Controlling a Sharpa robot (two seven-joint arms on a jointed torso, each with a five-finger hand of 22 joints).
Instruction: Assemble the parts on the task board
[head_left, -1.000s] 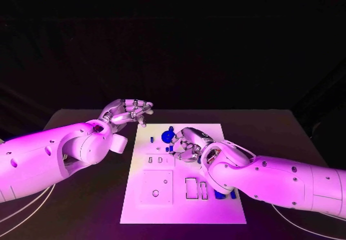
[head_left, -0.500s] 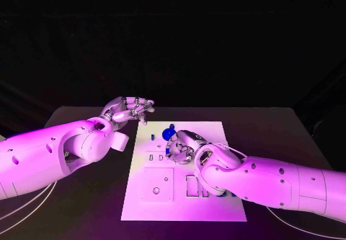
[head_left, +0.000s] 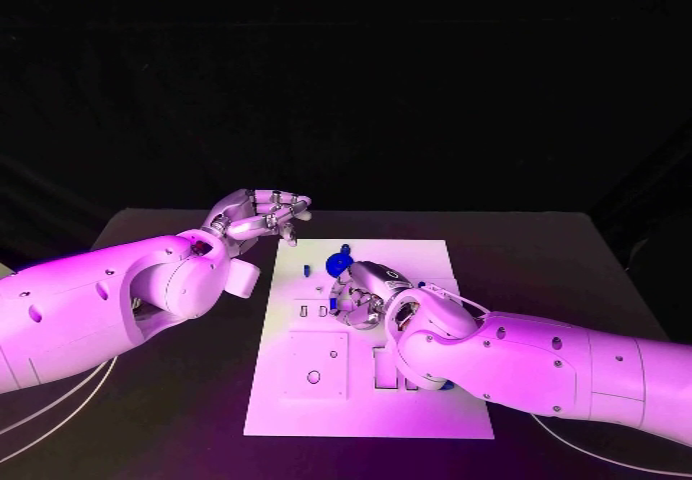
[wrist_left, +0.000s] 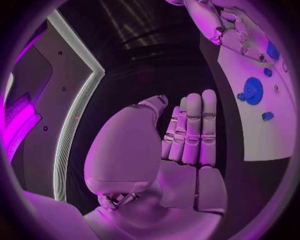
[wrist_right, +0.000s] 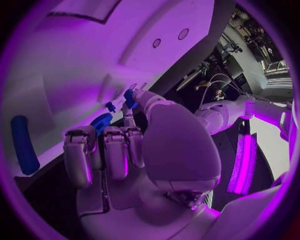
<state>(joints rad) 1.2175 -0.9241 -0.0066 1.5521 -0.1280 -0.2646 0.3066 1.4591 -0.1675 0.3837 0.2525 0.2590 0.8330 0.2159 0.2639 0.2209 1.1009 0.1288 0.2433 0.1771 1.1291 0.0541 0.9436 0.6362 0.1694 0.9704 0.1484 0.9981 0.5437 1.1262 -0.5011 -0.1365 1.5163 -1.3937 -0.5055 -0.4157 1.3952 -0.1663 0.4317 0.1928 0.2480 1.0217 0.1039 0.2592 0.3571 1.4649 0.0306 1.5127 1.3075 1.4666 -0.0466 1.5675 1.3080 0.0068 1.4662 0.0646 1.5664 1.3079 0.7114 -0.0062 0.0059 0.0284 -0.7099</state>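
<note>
Now right hand (head_left: 368, 293) pinches small blue part (wrist_right: 129, 98) over task board (head_left: 433, 420); left hand (head_left: 261, 216) curled, holding nothing.

One task board (head_left: 433, 415) — a single white plate — lies on one black table (head_left: 577, 260). Two hands are in view: the left hand (head_left: 263, 216) and the right hand (head_left: 365, 293). On the board's far end the left wrist view shows four blue parts apart from the right hand — one gear-like disc (wrist_left: 252, 90) and three small pieces (wrist_left: 267, 116) (wrist_left: 267, 72) (wrist_left: 273, 50). The right wrist view adds one long blue bar (wrist_right: 24, 145)
</note>
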